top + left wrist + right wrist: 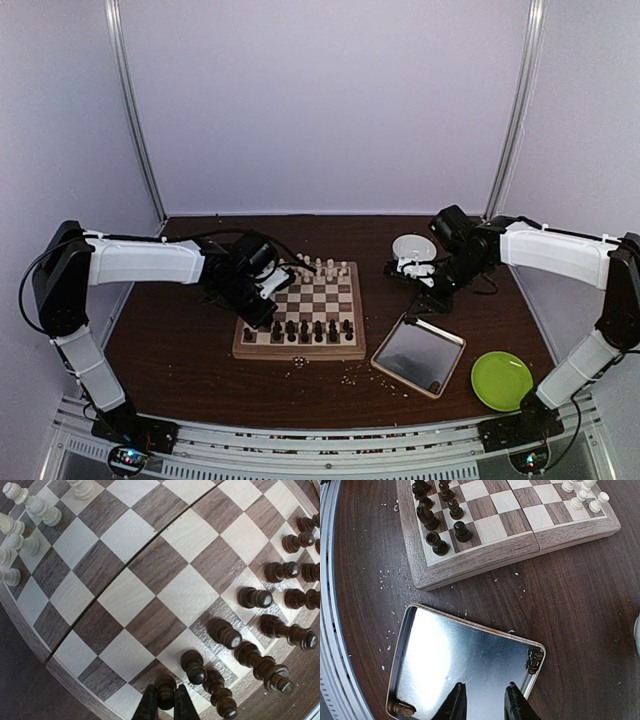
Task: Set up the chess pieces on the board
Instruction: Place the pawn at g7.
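The board lies at the table's middle, with cream chess pieces along its far edge and dark chess pieces in the two near rows. My left gripper is over the board's near-left corner, shut on a dark pawn whose base is at the board. Other dark pieces stand beside it and cream pieces stand at the far side. My right gripper hangs open over the metal tray, with nothing between its fingers.
Two small brown pieces lie in corners of the tray. A green plate sits at the near right and a white bowl at the back right. Pale crumbs are scattered in front of the board.
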### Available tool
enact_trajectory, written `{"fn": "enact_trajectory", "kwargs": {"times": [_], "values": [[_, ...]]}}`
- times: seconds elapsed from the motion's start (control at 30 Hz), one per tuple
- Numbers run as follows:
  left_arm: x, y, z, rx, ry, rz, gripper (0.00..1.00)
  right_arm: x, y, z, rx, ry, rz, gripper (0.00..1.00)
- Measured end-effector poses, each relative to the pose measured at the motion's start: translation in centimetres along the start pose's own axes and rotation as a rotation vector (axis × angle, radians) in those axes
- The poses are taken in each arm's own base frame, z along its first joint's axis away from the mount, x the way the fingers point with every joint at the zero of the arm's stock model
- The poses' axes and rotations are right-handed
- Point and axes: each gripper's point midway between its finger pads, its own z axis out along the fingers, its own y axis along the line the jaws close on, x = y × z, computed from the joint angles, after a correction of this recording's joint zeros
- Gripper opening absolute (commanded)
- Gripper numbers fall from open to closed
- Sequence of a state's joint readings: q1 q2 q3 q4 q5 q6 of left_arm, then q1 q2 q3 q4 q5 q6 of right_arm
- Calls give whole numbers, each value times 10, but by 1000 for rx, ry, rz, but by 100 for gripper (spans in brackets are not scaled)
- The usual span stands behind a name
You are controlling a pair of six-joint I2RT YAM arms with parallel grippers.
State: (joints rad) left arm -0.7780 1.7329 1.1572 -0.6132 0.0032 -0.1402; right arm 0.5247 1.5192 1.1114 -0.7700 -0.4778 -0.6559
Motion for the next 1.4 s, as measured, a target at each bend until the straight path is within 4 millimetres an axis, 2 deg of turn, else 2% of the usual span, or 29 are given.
{"fn": "enact_trajectory", "kwargs": {"times": [0.63,0.83,1.03,1.27,1.4], "values": [[3,4,3,-26,-2,-9,6,4,0,6,-14,18,9,27],[3,4,3,-26,-1,-9,19,5,1,7,-18,23,11,27],[3,5,2,-27,-2,-9,23,6,1,8,-22,26,13,28],[-3,7,-14,-42,-39,-9,25,8,4,7,-38,31,23,27],[-4,11,-28,-65,-51,-10,27,12,4,-3,-49,30,28,29]]}}
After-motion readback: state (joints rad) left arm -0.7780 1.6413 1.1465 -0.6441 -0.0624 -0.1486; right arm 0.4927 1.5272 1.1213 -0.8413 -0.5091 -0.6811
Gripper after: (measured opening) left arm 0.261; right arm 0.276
